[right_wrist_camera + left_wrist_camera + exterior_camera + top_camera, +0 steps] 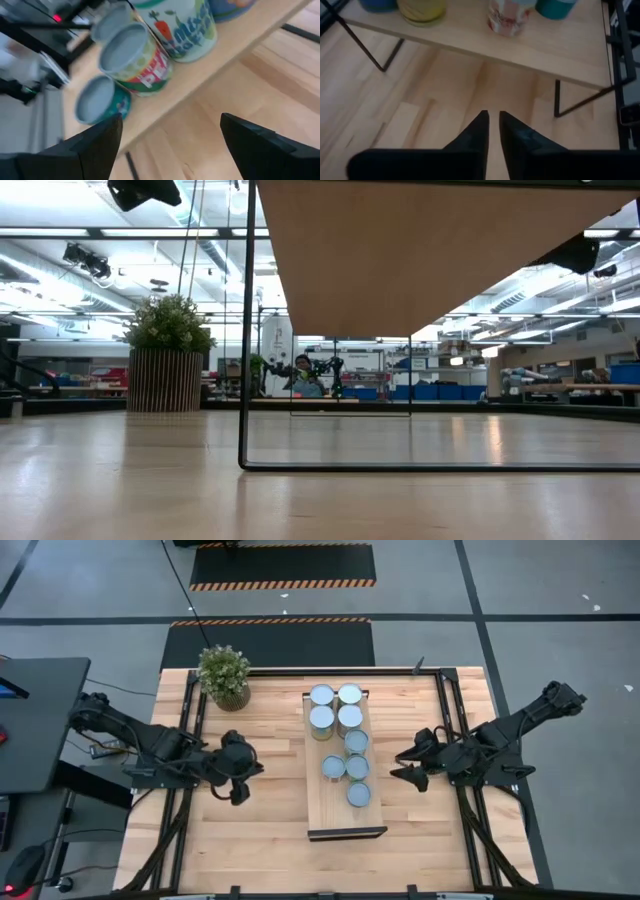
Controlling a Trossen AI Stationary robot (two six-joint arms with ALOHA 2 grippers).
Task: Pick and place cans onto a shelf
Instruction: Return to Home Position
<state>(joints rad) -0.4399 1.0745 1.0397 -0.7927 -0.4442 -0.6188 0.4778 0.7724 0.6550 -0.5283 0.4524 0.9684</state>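
Left arm: held well above the table (pixel 270 840) on the left of the shelf (pixel 345 822), forearm angled in towards it.
Left gripper (pixel 238 790): fingers drawn almost together with only a slit between them, holding nothing, aimed at the table below the shelf edge.
Cans, position: all eight cans (pixel 350 718) stand upright on the shelf. A block of four sits at the end nearer the potted plant (pixel 224 675), and four more trail towards the other end, which is bare.
Cans, handling: judged rigid and, if full, fairly heavy for their size. The sides are smooth with printed labels and look liable to slip. They are not fragile, but they could dent or topple neighbours standing this close.
Cans, hold: best taken across the side wall at mid-height, one finger on each side, clear of the top rim.
Right arm: on the right of the shelf, stretched in from the table edge, clear of the cans.
Right gripper (pixel 401 766): fingers spread wide and empty, facing the shelf's side with cans near.
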